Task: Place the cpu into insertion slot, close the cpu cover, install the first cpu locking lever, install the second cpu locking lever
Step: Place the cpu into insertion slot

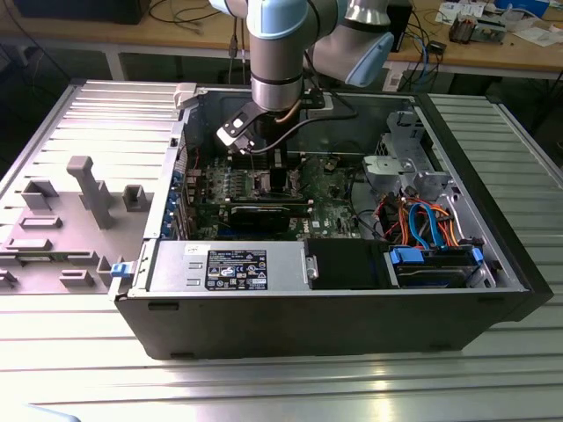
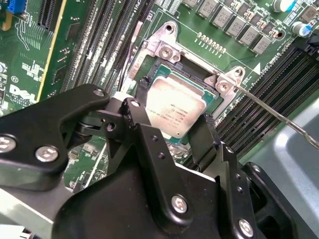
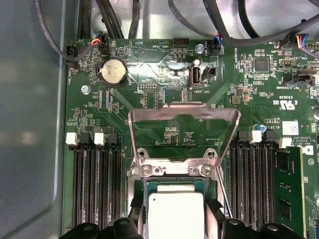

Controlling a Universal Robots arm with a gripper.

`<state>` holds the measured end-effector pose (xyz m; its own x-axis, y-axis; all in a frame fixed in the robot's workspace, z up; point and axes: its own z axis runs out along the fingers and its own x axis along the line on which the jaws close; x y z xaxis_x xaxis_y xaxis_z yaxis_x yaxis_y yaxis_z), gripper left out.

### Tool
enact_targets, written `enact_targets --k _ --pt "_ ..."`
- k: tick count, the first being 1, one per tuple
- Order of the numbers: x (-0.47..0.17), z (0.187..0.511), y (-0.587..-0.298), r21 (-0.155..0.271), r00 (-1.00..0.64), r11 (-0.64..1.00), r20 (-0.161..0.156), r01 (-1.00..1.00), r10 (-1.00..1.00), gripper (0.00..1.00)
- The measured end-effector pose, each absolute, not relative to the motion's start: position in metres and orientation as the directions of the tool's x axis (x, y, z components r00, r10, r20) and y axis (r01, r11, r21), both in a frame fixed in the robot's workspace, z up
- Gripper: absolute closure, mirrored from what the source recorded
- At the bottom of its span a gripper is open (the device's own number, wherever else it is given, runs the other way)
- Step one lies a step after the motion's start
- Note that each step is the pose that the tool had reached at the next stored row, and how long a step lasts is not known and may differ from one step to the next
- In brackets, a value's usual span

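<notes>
Your gripper (image 2: 174, 113) pinches the cpu (image 2: 177, 105) by its edges, level over the insertion slot (image 2: 187, 72); the cpu cover (image 3: 184, 110) is flipped back for clearance.

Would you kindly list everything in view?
case: one, black, on the table
table: one, silver, beneath the case
fixture: one, grey, beside the case
motherboard: one, green, inside the case
battery: one, silver, on the motherboard
slot: one, silver-rimmed, on the motherboard
cpu: one, silver, at the slot
cover: one, silver, swung open beside the slot
lever: two, silver, beside the slot
arm: one, blue-grey, reaching into the case
gripper: one, black, at the cpu
</notes>
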<state>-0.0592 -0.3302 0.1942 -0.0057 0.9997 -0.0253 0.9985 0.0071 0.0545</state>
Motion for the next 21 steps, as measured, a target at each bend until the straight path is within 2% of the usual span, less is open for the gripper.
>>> enact_targets --k 6,8,18,19,20,21 --pt "-0.059 0.194 -0.33 0.055 -0.006 0.007 -0.026 0.998 1.0 0.43" --pt "-0.059 0.194 -0.33 0.055 -0.006 0.007 -0.026 0.998 1.0 0.36" --pt "-0.059 0.201 -0.33 0.051 -0.006 0.007 -0.026 0.999 1.0 0.36" --pt "-0.059 0.213 -0.33 0.038 -0.006 0.007 -0.026 0.999 1.0 0.45" --pt "-0.059 0.213 -0.33 0.038 -0.006 0.007 -0.026 0.999 1.0 0.72" --pt "-0.059 0.213 -0.33 0.038 -0.007 0.008 -0.026 0.999 1.0 0.84"
